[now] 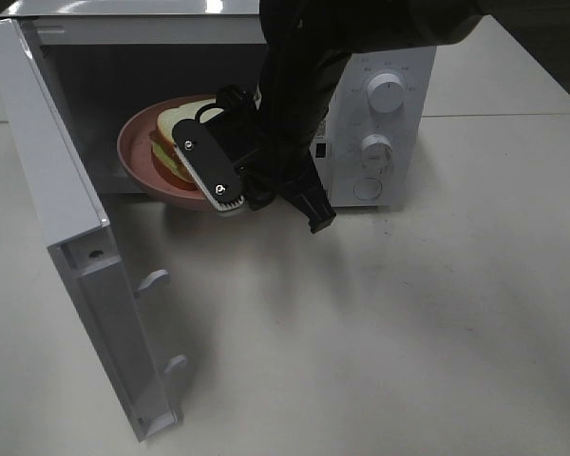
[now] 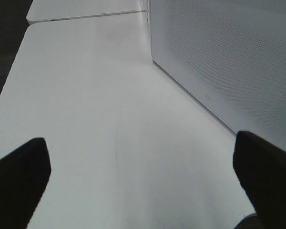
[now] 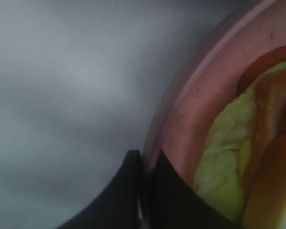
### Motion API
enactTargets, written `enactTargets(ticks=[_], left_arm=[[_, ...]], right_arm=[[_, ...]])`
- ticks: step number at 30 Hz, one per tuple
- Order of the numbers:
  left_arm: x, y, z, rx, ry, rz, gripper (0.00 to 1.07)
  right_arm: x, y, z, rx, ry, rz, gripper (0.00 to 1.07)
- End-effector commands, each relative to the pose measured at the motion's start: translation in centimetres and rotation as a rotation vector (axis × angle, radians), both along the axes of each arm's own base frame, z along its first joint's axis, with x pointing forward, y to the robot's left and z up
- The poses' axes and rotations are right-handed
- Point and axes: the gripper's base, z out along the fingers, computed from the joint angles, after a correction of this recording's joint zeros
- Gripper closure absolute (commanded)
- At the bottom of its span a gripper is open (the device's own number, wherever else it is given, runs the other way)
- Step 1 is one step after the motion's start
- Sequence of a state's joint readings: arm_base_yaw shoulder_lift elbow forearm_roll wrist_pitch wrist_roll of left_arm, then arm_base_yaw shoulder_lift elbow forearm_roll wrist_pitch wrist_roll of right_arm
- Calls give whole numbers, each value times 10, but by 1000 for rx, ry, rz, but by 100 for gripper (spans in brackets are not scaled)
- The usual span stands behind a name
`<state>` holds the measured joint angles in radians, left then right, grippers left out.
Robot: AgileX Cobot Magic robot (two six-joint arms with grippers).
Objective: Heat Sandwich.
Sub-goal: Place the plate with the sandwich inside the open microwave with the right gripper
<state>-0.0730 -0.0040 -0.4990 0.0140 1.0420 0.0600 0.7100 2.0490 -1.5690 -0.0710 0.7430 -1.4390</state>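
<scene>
Plainly the right gripper [image 3: 146, 156] is doing the work: its two dark fingers are pressed together on the rim of the pink plate [image 1: 133, 157], pinching the edge rather than the food, so the sandwich [image 1: 171, 141] rides along untouched and level. In the high view the bite sits at about 4 o'clock on the plate, with the arm reaching in from 1 o'clock. That angle lets the plate pass through the mouth of the microwave [image 1: 389, 190] without the wrist meeting the frame. The door [image 1: 47, 161] stands swung wide toward 8 o'clock, well clear of the plate's path. The plate lies partly inside the cavity, at 9 o'clock from the two dials [image 1: 387, 93]; whether it rests on the cavity floor or hangs just above it I cannot tell. The left gripper [image 2: 140, 143] waits low over the table [image 1: 408, 332] beside the door's perforated panel, fingers wide apart and holding nothing. It seems well placed to swing the door to once the plate is in. The sandwich sits at the plate's centre, a small stack with a pale top slice and orange-brown crust. Its yellowish-green filling shows along the side, and close up looks leafy and slightly glossy.
</scene>
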Motion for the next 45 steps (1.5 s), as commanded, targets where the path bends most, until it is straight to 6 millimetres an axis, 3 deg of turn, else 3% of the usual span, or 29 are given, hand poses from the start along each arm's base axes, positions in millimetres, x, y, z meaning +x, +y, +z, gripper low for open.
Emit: enactTargets(ticks=[1,29,45], left_arm=[[-3,0,0,1,-34,-6,5],[-3,0,0,1,-34,-6,5],[-3,0,0,1,-34,-6,5]], right_arm=[[6,6,4,12,-16,-9,107],[50,38,0,39,-63,-137,106],[72,46,-21,43,-63,-180,106]])
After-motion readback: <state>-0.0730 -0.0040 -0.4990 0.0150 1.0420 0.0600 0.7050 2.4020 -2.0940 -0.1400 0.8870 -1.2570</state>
